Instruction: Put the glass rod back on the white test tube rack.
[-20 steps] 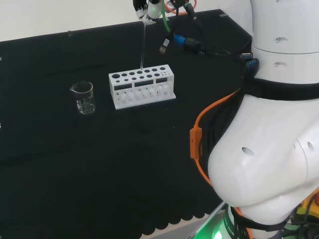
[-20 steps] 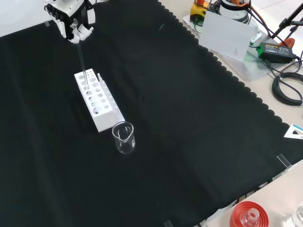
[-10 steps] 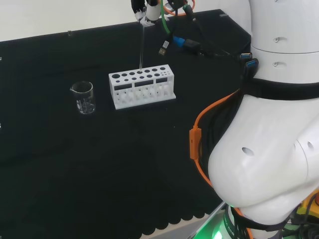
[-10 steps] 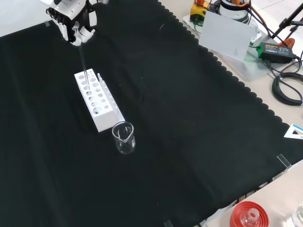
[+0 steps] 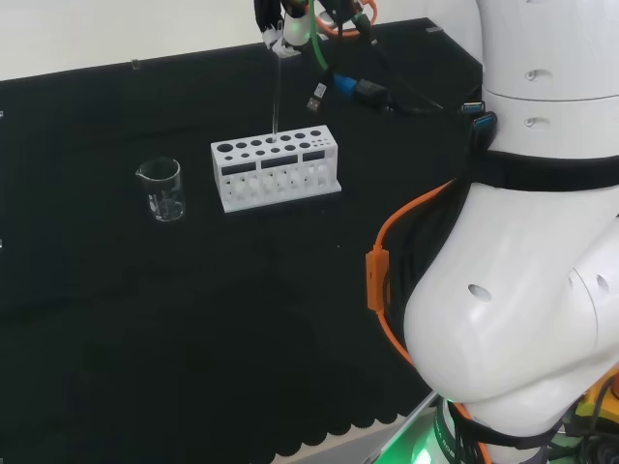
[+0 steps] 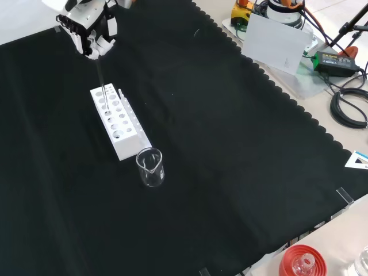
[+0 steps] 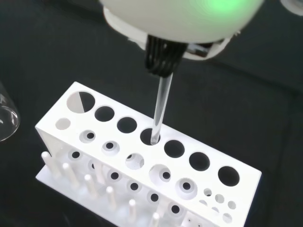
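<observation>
Starting nearest in the front view: the beaker (image 6: 150, 167) sits on the black tabletop (image 6: 230, 144) just in front of the white test tube rack (image 6: 118, 124), not involved. Further back, the glass rod (image 6: 100, 77) stands about upright with its tip right at one of the rack's big holes. Farthest, the robot hand (image 6: 87, 29) pinches the rod's top. I'd say mostly done, just lowering and letting go left.

Even bright light; blurred hand (image 7: 180, 19) tinted green; faint shadows.
</observation>
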